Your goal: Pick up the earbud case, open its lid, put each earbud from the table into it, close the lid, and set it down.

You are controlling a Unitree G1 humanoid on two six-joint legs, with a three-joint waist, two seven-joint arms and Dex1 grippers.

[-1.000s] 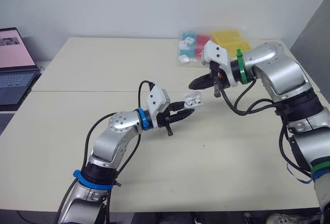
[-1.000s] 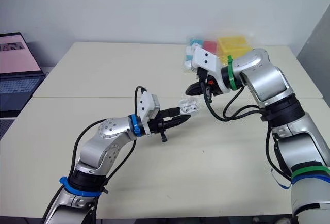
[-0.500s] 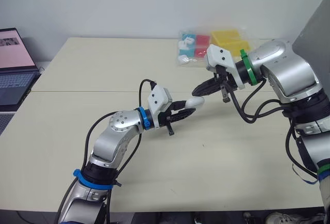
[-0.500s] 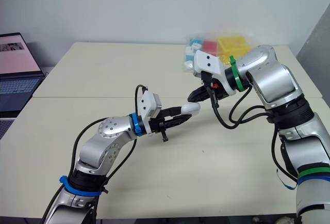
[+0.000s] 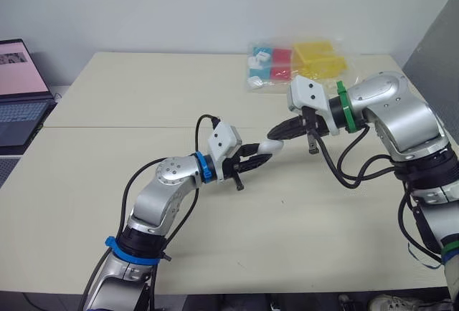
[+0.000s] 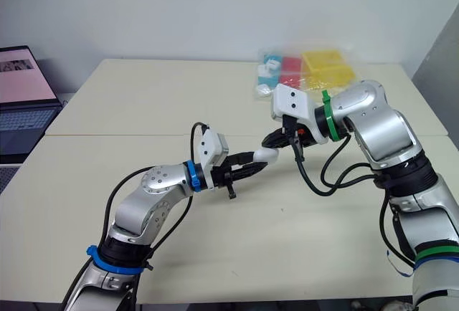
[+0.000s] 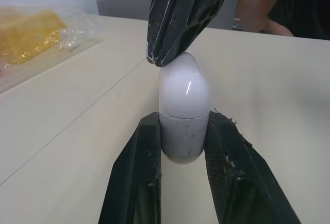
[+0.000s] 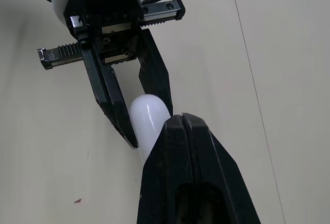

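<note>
Earbud case (image 7: 184, 115) in left hand (image 5: 256, 155)

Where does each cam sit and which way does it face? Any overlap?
Eye views: on the head, facing forward and down over the table; both arms show, left claw holding the case, right claw on its top.
Left wrist: on that wrist, facing along its own fingers to the case and the right claw's tip.
Right wrist: on that wrist, facing along its shut fingers to the case and left claw.
Shared: the case and both claws, in all views.
</note>
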